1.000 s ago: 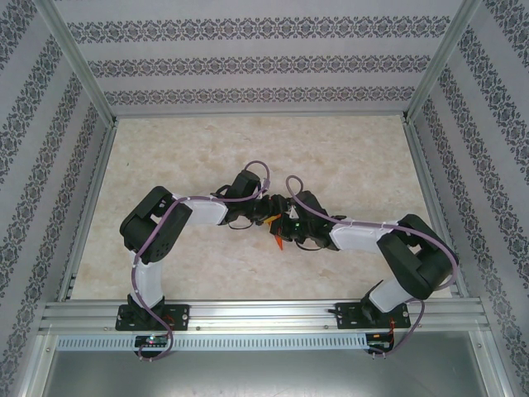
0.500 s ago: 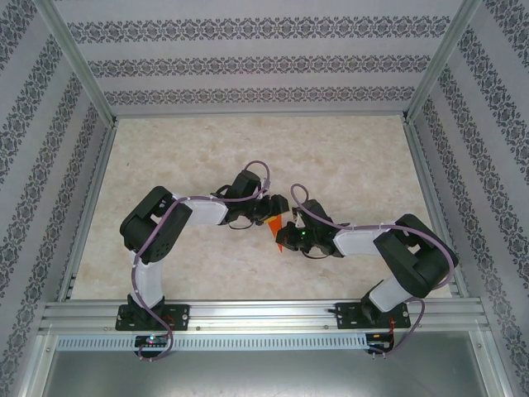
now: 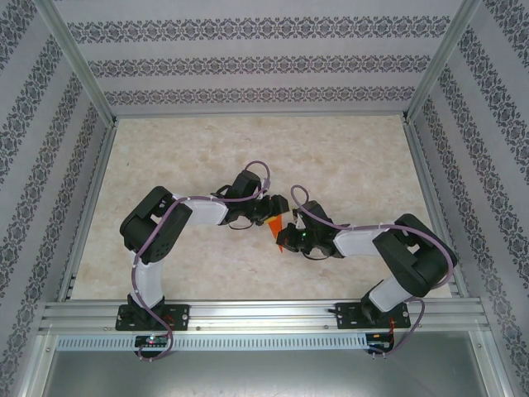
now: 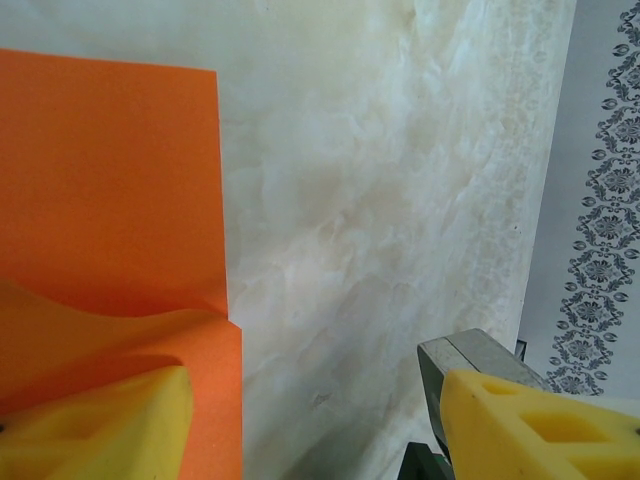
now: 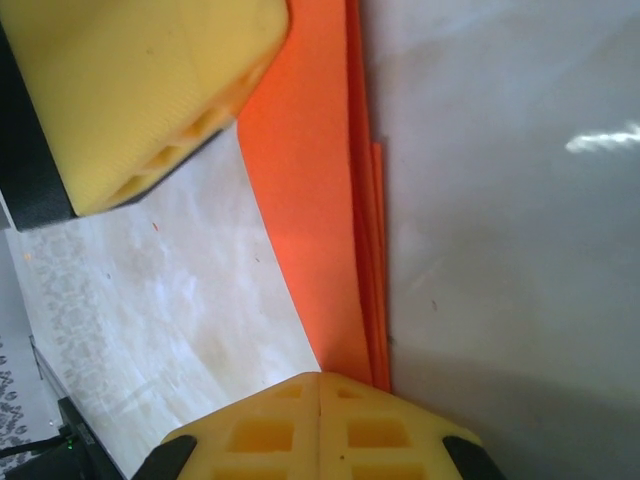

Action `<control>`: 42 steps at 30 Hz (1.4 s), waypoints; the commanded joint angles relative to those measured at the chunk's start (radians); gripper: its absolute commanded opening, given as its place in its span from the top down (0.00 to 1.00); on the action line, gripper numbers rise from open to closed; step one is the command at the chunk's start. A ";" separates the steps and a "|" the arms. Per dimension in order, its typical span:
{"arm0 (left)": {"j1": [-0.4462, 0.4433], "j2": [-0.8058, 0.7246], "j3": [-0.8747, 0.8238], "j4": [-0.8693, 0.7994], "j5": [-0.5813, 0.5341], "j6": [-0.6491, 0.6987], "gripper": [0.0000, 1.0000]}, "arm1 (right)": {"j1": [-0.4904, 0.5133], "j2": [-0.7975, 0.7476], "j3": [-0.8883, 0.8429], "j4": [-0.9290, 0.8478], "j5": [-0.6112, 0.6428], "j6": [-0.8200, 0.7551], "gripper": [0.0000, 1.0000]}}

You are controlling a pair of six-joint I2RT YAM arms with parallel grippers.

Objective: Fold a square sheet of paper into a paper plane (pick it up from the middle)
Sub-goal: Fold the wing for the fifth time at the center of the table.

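Right end effector (image 5: 320,380) pinches the orange paper (image 5: 312,200), lengthwise straight out from it; left end effector (image 4: 315,430) released.

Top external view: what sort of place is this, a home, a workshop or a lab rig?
Probably an enclosed lab test cell: a cream marble-patterned tabletop, silver aluminium frame rails around it, and grey floral-patterned wall panels on three sides.
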 commanded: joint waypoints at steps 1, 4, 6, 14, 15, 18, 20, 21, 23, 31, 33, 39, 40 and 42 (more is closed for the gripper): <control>-0.010 0.037 -0.004 -0.096 -0.041 0.008 0.33 | 0.020 -0.034 -0.039 -0.163 0.005 -0.032 0.97; -0.010 0.041 -0.002 -0.102 -0.044 0.009 0.33 | 0.026 -0.045 -0.032 -0.187 -0.021 -0.049 0.97; -0.010 0.042 -0.001 -0.103 -0.043 0.005 0.32 | 0.028 -0.042 -0.028 -0.218 -0.020 -0.061 0.97; -0.010 0.044 0.005 -0.106 -0.036 0.007 0.33 | 0.041 -0.108 0.014 -0.385 0.076 -0.100 0.96; -0.010 0.045 0.006 -0.106 -0.035 0.008 0.32 | 0.044 -0.123 0.022 -0.386 0.072 -0.105 0.96; -0.009 0.045 0.008 -0.110 -0.032 0.011 0.33 | 0.050 -0.179 0.040 -0.369 0.070 -0.098 0.96; -0.010 0.046 0.010 -0.114 -0.032 0.012 0.33 | 0.050 -0.210 0.051 -0.343 0.070 -0.091 0.95; -0.010 0.046 0.009 -0.114 -0.032 0.012 0.32 | 0.050 -0.222 0.059 -0.328 0.073 -0.087 0.95; -0.011 0.046 0.009 -0.114 -0.031 0.012 0.33 | 0.050 -0.233 0.070 -0.289 0.072 -0.076 0.95; -0.010 0.048 0.013 -0.115 -0.027 0.010 0.33 | 0.055 -0.092 0.124 -0.106 0.076 -0.033 0.93; -0.011 0.048 0.016 -0.123 -0.028 0.013 0.33 | 0.056 -0.053 0.119 -0.107 0.106 -0.036 0.93; -0.009 0.050 0.022 -0.135 -0.034 0.016 0.33 | 0.057 -0.013 0.038 -0.147 0.116 -0.044 0.94; -0.010 0.050 0.023 -0.138 -0.036 0.018 0.32 | 0.056 -0.013 0.024 -0.156 0.116 -0.048 0.94; -0.011 0.053 0.023 -0.142 -0.038 0.018 0.33 | 0.058 -0.021 -0.005 -0.157 0.115 -0.051 0.94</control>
